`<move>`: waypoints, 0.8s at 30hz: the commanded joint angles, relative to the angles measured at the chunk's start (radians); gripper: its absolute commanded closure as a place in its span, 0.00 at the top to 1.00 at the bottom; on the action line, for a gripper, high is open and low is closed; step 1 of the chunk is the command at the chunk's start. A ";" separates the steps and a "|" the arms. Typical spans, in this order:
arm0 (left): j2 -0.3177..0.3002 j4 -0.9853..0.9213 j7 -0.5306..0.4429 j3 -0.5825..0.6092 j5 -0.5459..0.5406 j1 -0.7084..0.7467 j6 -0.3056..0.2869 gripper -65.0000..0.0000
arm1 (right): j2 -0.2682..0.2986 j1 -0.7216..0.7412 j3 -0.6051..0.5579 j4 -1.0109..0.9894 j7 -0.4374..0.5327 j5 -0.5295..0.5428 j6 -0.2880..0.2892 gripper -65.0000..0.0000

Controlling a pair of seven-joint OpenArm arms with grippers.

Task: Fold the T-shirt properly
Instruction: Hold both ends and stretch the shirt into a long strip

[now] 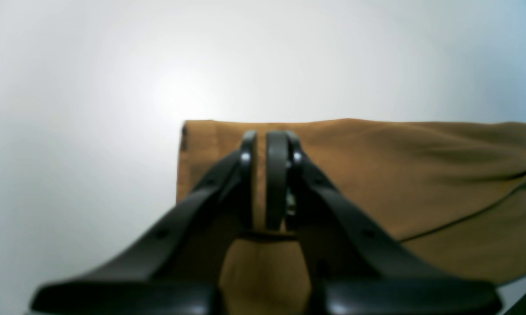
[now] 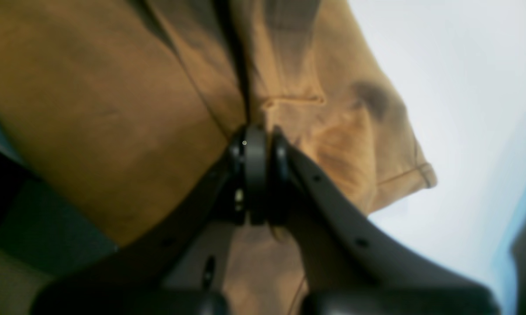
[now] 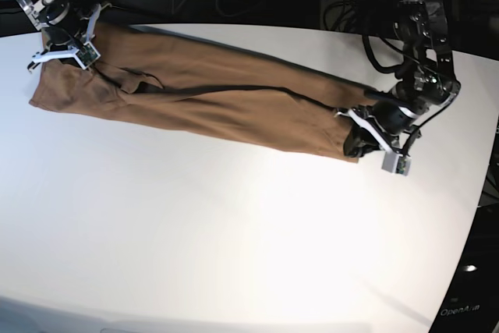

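- Stretching across the white table (image 3: 234, 232), the plain tan cloth T-shirt (image 3: 218, 103) lies as a long band between both arms.
- Only the base view shows that whole span.
- Left wrist view: the left gripper (image 1: 269, 183) clamps the shirt's hem edge.
- Right wrist view: the right gripper (image 2: 257, 175) pinches fabric near a sleeve.

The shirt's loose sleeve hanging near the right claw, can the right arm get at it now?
Probably not right away: the right claw is shut on the shirt beside that sleeve, so it would have to let go first. Nothing else blocks it.
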 commanded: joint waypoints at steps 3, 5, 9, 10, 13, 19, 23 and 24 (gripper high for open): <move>-0.004 0.026 -0.017 0.018 -0.007 -0.036 0.008 0.05 | 0.011 -0.004 0.008 0.012 0.022 0.009 -0.008 0.01; -0.004 0.019 -0.020 0.023 -0.004 -0.045 0.010 0.05 | 0.011 -0.004 0.008 0.012 0.021 0.009 -0.008 0.01; -0.013 -0.090 -0.021 0.044 0.000 -0.067 0.010 0.05 | 0.011 -0.004 0.010 0.012 0.021 0.009 -0.008 0.01; -0.013 -0.125 -0.021 0.051 0.015 -0.073 0.005 0.05 | 0.011 -0.003 0.010 0.012 0.021 0.009 -0.008 0.01; -0.004 -0.182 -0.032 0.055 0.072 -0.073 0.002 0.05 | 0.011 -0.003 0.010 0.012 0.021 0.009 -0.008 0.01; -0.010 -0.234 -0.075 0.100 0.124 -0.068 0.001 0.05 | 0.011 0.019 0.028 0.012 0.019 0.009 -0.008 0.01; -0.013 -0.304 -0.077 0.109 0.124 -0.071 0.001 0.05 | 0.011 0.043 0.034 0.017 0.019 0.009 -0.008 0.01; -0.013 -0.323 -0.078 0.114 0.124 -0.071 0.001 0.05 | 0.011 0.046 0.043 0.017 0.019 0.009 -0.008 0.01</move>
